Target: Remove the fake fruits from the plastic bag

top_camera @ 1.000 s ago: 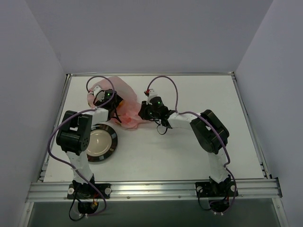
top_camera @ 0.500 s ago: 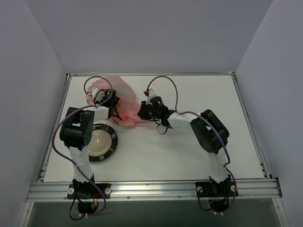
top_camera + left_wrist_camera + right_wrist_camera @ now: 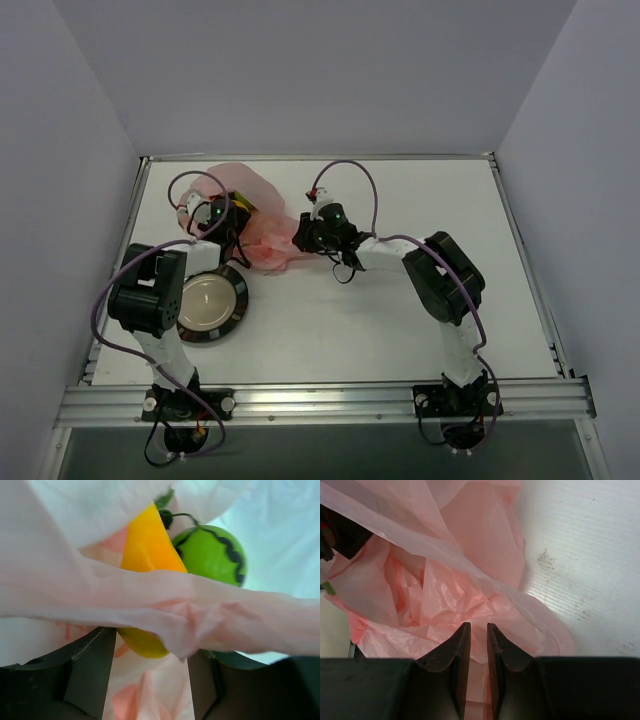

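The pink plastic bag lies at the back left of the table. My left gripper is at its left end, where a bit of yellow shows. In the left wrist view the left gripper has its jaws partly closed round the lower end of the orange-yellow fruit. Bag film drapes across them. The lime-green fruit with its dark zigzag sits just behind. No red pieces show. My right gripper is shut on the bag's right edge, with film pinched between its jaws.
A round dark-rimmed plate lies on the table in front of the bag, beside the left arm. White table surface shows to the right of the bag. Grey walls close in the table at the back and sides.
My left gripper has moved left and a little to the front, and yellow now shows at its tip. The bag's left part has stretched leftward. The right gripper has stayed on the bag's edge.
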Action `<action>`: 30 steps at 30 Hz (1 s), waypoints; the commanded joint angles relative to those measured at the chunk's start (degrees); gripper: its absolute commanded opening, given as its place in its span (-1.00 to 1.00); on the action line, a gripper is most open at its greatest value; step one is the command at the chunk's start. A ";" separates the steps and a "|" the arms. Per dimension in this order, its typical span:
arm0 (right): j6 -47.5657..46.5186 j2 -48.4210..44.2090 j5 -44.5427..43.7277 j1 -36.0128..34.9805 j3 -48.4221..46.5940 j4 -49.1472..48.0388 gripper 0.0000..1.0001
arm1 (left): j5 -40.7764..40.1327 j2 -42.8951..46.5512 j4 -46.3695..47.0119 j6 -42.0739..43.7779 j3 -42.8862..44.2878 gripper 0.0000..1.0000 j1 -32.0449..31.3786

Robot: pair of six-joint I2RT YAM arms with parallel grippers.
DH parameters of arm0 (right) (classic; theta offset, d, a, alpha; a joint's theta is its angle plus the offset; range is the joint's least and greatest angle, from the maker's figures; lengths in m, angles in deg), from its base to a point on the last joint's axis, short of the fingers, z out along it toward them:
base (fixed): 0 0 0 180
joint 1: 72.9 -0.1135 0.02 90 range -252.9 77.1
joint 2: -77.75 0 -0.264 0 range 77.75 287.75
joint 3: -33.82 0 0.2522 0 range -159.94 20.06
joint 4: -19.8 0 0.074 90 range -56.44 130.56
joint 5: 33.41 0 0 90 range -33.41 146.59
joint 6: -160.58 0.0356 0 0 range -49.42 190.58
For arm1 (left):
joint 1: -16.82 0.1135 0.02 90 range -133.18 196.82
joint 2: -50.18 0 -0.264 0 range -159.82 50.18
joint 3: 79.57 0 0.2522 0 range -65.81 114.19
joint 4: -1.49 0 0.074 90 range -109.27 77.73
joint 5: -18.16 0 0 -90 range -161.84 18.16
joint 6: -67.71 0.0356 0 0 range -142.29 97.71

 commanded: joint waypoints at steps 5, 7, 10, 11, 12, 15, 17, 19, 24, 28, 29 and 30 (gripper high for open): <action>-0.77 -3.88 -0.73 0.22 1.08 -1.68 -0.68 | 9.98 10.08 5.00 0.96 -3.37 -0.84 1.09; -0.77 -4.23 -0.82 0.22 1.25 -1.68 -0.68 | 14.19 10.88 5.26 0.35 -4.16 -0.90 2.32; -0.77 -4.67 -0.82 0.22 1.34 -1.77 -0.68 | 20.43 11.85 5.88 -1.05 -5.31 -0.93 4.16; -0.77 -4.76 -0.82 0.22 1.43 -1.86 -0.68 | 22.36 12.11 6.84 -1.40 -5.57 -0.93 4.60; -0.86 -4.93 -0.91 0.22 1.52 -1.86 -0.68 | 24.30 12.29 7.37 -1.84 -5.75 -0.94 5.04; -1.03 -5.37 -1.09 0.31 1.70 -1.95 -0.68 | 31.15 14.48 7.90 -3.33 -6.89 -0.95 6.19; -0.95 -5.46 -1.09 0.40 1.78 -1.95 -0.68 | 33.53 16.76 6.33 -3.25 -6.81 -0.95 6.63; -0.94 -5.55 -1.09 0.49 1.87 -2.03 -0.68 | 37.48 19.04 3.26 -2.38 -6.37 -0.95 6.63; -0.94 -5.90 -1.53 0.57 2.05 -2.12 -0.68 | 42.68 25.55 -7.01 2.35 -6.36 -0.95 6.63; -0.77 -5.99 -1.70 0.66 2.13 -2.30 -0.68 | 43.30 35.02 -21.15 8.95 -6.19 -0.95 7.07; -0.77 -5.99 -1.79 0.75 2.13 -2.38 -0.68 | 43.30 36.79 -23.80 10.36 -6.19 -0.95 7.24; -0.77 -6.07 -1.79 0.93 2.13 -2.30 -0.68 | 42.78 38.99 -27.65 13.68 -5.93 -0.95 7.42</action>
